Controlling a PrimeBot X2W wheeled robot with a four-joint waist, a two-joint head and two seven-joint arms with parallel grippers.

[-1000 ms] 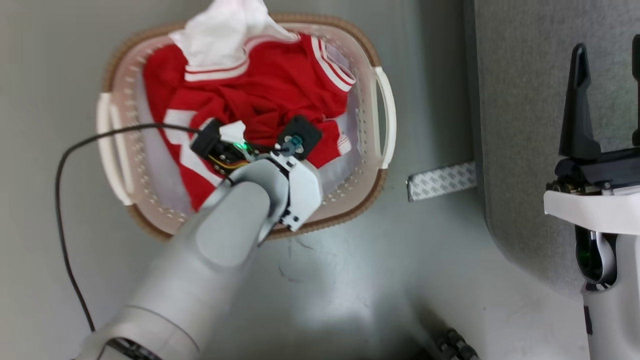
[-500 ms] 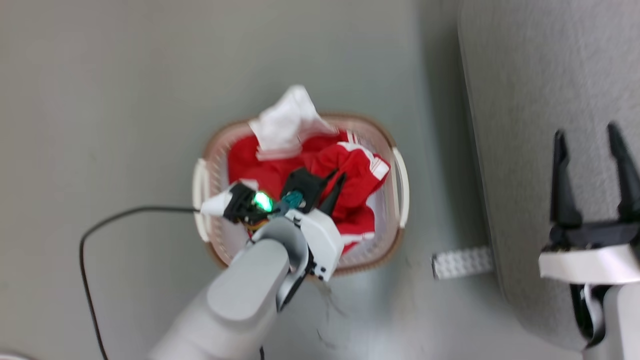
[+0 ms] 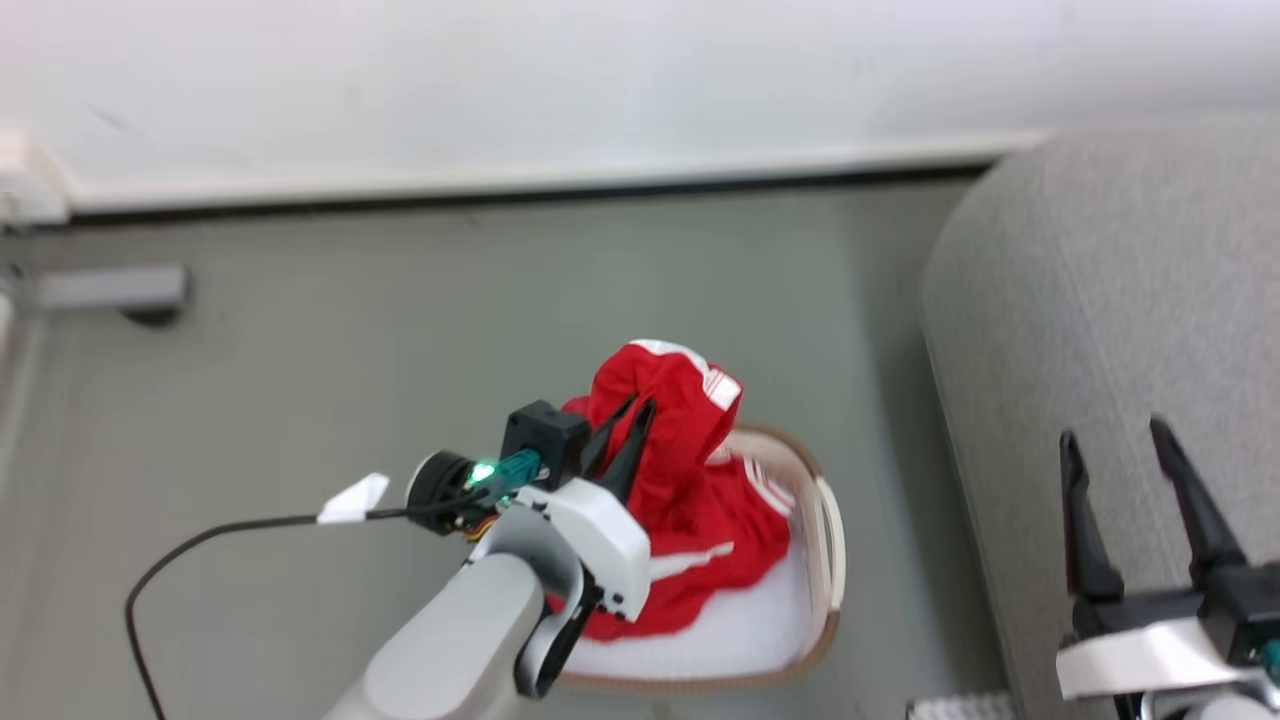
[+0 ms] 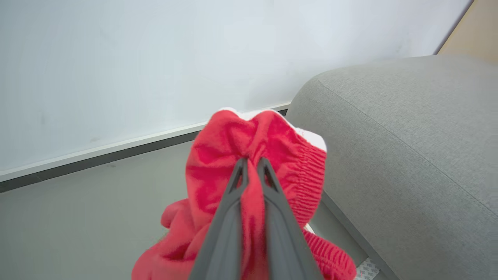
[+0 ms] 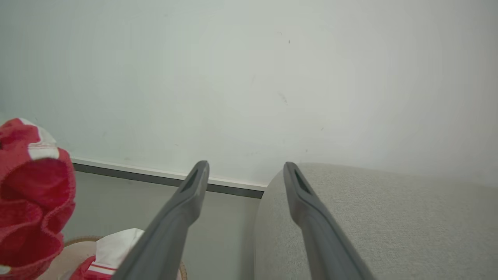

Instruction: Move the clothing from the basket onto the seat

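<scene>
My left gripper is shut on a bunch of the red clothing, lifted above the basket; the fabric hangs down from the fingertips into the basket. In the left wrist view the two fingers pinch a fold of the red clothing, which has an elastic band. The grey seat lies to the right, seat close beside the lifted fabric. My right gripper stands open over the seat's front edge, holding nothing; its fingers are spread in the right wrist view, with the red clothing at the left.
A white wall with a dark baseboard runs along the back. A black cable trails from my left wrist over the grey floor. A white sheet lies in the basket's bottom. A patterned strip lies on the floor by the seat.
The head camera has tilted up, so wall and baseboard have come into sight. My left gripper has risen out of the basket with red clothing pinched in it. The right gripper stays open.
</scene>
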